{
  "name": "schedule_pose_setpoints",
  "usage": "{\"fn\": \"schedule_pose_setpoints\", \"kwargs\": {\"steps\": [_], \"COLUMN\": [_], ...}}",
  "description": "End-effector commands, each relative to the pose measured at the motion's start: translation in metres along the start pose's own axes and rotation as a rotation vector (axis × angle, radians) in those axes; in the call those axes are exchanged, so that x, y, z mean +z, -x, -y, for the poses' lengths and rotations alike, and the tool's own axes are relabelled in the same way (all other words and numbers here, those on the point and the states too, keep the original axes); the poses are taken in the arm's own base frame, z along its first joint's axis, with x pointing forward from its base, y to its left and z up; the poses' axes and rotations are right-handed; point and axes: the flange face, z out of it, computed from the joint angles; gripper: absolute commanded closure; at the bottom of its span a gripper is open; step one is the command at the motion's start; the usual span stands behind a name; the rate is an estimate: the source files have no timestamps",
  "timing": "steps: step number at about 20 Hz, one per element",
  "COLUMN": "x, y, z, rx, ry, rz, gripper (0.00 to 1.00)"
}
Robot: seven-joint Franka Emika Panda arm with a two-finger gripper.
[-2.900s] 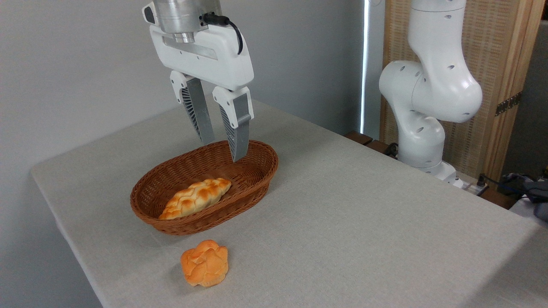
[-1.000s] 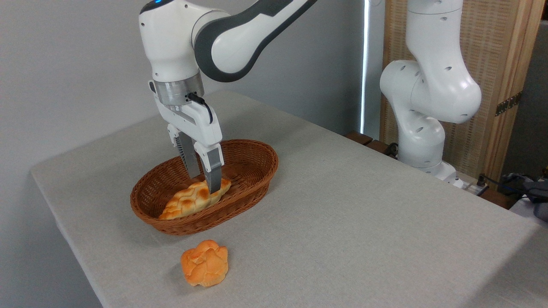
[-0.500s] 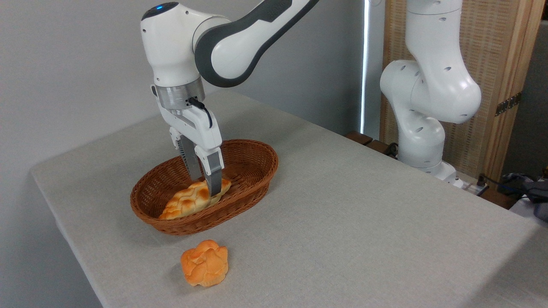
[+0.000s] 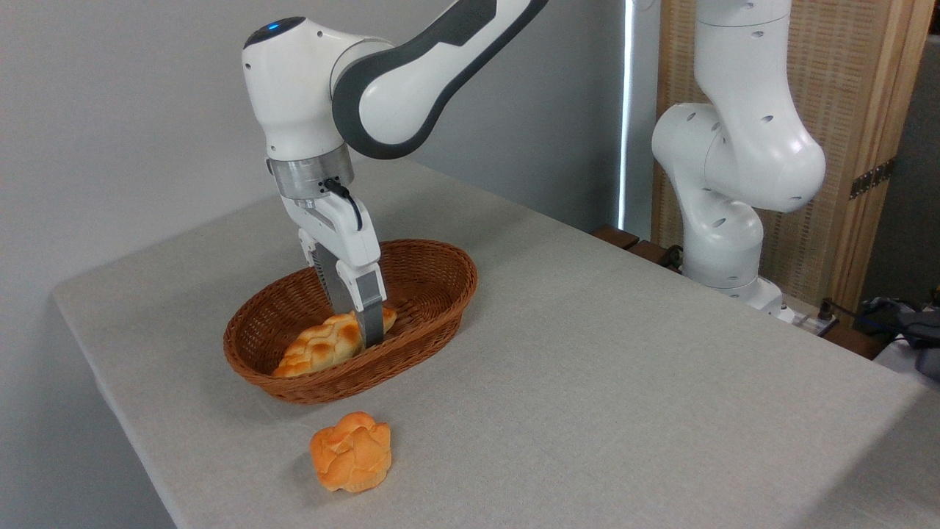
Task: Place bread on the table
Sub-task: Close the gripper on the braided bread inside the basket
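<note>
— Golden bread (image 4: 323,345) lies in the wicker basket (image 4: 433,294), long axis slanting lower-left to upper-right.
— And the pincer (image 4: 363,334)?
— Astride its upper-right end, wide open; no firm grip yet.

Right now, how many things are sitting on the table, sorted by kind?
Bread: 2, the braided loaf in the basket and the round bun on the cloth
Baskets: 1, the brown wicker basket
Total: 3
</note>
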Motion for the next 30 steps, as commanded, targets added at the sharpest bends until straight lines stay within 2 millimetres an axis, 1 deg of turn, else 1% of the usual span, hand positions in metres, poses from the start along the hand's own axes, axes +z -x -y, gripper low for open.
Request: {"fn": "schedule_pose_setpoints", "kwargs": {"steps": [1,6,7,9,12,13,14,15,17,21,30], "x": [-0.0004,0.0037,0.0025,0.0065,0.0075,0.0075,0.0074,0.0074,0.0075,0.0075,0.0075], "y": [-0.0031,-0.0062,-0.0069,-0.0077,-0.0082,-0.0082,-0.0083,-0.0083,-0.0083,-0.0083,-0.0083], "z": [0.0030,0.0040,0.0044,0.0048,0.0057,0.0057,0.0057,0.0057,0.0054,0.0054,0.0054], "rx": [0.010,0.002,0.002,0.003,0.000,0.002,0.002,0.003,0.002,0.004,0.005], "ry": [-0.036,-0.038,-0.041,-0.036,-0.037,-0.037,-0.036,-0.036,-0.029,-0.030,-0.030], "rz": [-0.041,-0.062,-0.068,-0.065,-0.075,-0.075,-0.077,-0.077,-0.079,-0.079,-0.079], "gripper": [0.00,0.01,0.02,0.05,0.17,0.24,0.37,0.42,0.49,0.51,0.51]}}
